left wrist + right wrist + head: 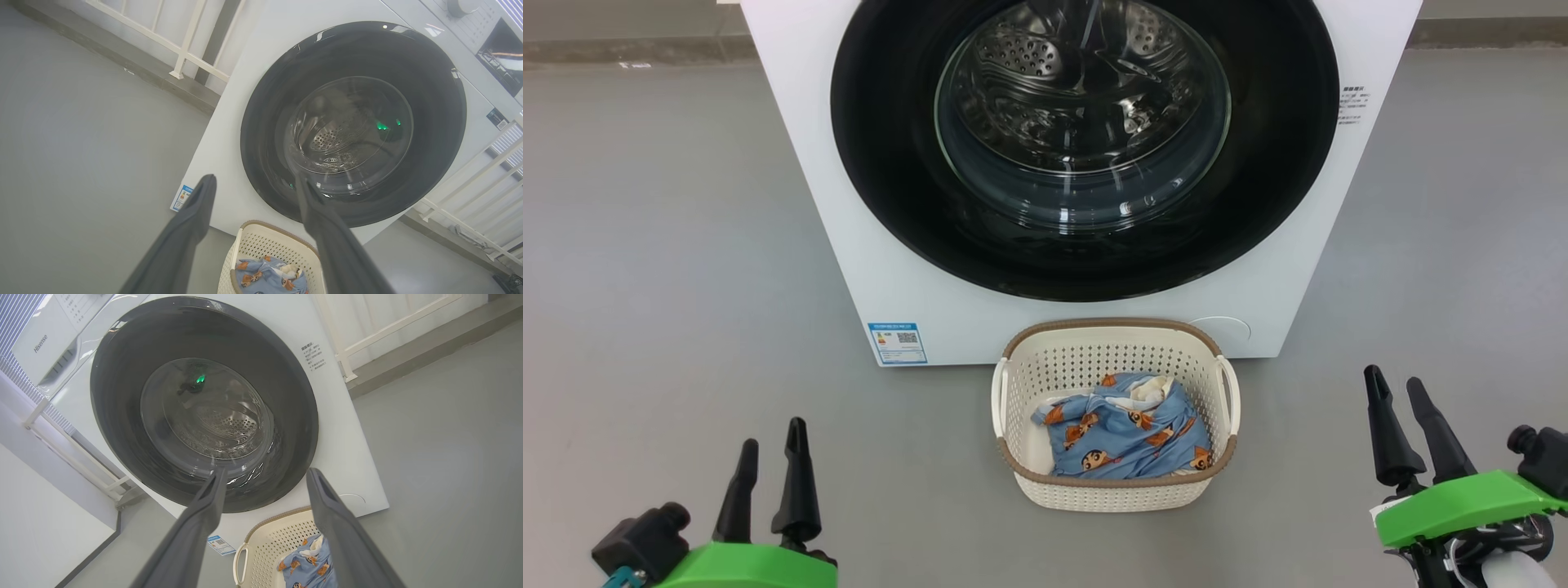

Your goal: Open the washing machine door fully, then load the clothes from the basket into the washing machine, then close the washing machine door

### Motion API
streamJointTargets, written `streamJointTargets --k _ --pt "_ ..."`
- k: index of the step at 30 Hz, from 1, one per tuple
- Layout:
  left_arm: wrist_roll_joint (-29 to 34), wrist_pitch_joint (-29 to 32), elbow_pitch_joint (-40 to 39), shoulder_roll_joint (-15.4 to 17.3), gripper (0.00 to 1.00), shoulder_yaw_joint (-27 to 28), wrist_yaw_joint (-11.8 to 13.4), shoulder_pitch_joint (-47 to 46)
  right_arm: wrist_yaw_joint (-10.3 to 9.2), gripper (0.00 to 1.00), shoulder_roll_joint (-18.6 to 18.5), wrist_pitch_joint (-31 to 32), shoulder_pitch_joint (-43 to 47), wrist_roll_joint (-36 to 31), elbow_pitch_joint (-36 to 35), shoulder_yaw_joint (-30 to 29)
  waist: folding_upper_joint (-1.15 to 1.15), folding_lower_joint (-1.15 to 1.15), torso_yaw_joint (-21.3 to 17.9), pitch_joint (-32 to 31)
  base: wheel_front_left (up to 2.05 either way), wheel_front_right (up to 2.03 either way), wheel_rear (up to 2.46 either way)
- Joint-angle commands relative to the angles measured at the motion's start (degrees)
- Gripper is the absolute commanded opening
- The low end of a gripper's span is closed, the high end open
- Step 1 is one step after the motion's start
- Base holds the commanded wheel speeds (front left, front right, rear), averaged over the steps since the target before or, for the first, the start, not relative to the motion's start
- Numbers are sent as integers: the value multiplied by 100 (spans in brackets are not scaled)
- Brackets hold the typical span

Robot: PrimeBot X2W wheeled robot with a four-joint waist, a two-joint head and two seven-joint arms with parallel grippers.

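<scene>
The white washing machine (pixel 792 122) stands straight ahead with its round black-rimmed door (pixel 882 188) flush against the front, glass bowl (pixel 1082 114) at its centre. Just before it on the floor sits the cream basket (pixel 1116 333) holding the light blue clothes (pixel 1123 437) with orange-brown faces. My left gripper (pixel 770 445) is open at the lower left, well left of the basket. At the lower right my right gripper (pixel 1395 390) is open and empty too. The left wrist view has the door (pixel 265 134) beyond its fingers (pixel 196 208); the right wrist view also faces the door (pixel 114 396), basket (pixel 269 539) below.
Grey floor (pixel 670 269) spreads to both sides of the machine. A blue label sticker (pixel 898 341) marks its lower left front. White railings (pixel 184 45) and a low kerb (pixel 429 351) run behind the machine on either side.
</scene>
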Motion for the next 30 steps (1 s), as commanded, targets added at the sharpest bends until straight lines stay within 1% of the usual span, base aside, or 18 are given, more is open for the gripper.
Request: streamJointTargets --k 1,17,18,30 --pt "246 -100 -107 71 100 100 -39 -277 22 100 -115 -76 -353 -284 -99 35 0 0 4 -6 0 0 0" --pt "1356 -370 -26 81 100 32 -27 -342 24 100 -142 -226 -468 -1438 4 -30 0 0 -9 -11 0 0 0" --pt "1356 -370 -26 81 100 32 -27 -342 24 100 -142 -226 -468 -1438 4 -30 0 0 -9 -11 0 0 0" --pt "2125 -571 -22 87 100 -6 -40 -417 26 100 -109 -337 -549 -2375 64 -166 0 0 -19 -15 0 0 0"
